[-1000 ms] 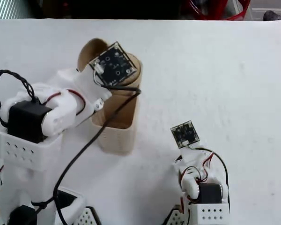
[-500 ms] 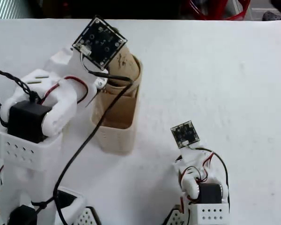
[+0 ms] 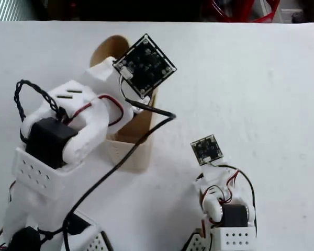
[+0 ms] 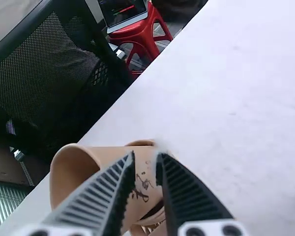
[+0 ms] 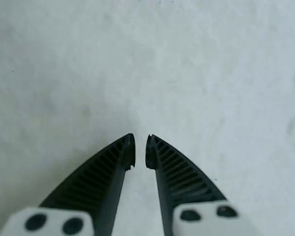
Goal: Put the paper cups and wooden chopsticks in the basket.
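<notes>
Here the left gripper point(image 4: 145, 160) has its 2 jaws released with a narrow gap between them, poised just above a paper cup point(image 4: 83, 164) whose printed side shows through that gap. The cup sticks out at the far end of the basket point(image 3: 128, 157), which stands in the left half of the tabletop point(image 3: 261, 78). Near the front edge, the right gripper point(image 5: 140, 150) is clenched on nothing.
</notes>
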### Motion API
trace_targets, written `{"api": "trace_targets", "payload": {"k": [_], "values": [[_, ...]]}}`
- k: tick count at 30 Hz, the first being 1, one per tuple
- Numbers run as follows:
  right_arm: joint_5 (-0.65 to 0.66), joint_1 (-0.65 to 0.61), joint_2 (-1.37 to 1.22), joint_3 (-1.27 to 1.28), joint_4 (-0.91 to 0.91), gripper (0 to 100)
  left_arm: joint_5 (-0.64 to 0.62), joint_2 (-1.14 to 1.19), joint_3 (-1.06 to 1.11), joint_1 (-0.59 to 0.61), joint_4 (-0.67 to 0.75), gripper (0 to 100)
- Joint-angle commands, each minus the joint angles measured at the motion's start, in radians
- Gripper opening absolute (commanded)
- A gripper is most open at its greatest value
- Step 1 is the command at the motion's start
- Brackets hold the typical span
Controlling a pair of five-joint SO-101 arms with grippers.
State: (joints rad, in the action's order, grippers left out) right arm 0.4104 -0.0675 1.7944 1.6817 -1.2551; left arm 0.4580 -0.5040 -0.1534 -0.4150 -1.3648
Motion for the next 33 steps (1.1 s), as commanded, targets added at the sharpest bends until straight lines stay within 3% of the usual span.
{"api": "trace_targets", "payload": {"k": [1, 10, 18, 27, 33], "values": [[0.006, 0.012, 0.007, 0.009, -0.005, 5.3, -0.011, -0.027, -0.051, 0.004, 0.012, 9], [0.006, 0.012, 0.007, 0.009, -0.005, 5.3, -0.086, -0.015, -0.038, 0.094, 0.061, 9], [0.006, 0.012, 0.007, 0.009, -0.005, 5.3, -0.08, -0.021, 0.196, 0.097, 0.138, 9], [0.006, 0.012, 0.007, 0.009, -0.005, 5.3, -0.077, -0.025, 0.572, 0.13, 0.387, 9], [0.006, 0.012, 0.007, 0.009, -0.005, 5.3, 0.028, -0.024, 0.772, 0.14, 0.551, 9]]}}
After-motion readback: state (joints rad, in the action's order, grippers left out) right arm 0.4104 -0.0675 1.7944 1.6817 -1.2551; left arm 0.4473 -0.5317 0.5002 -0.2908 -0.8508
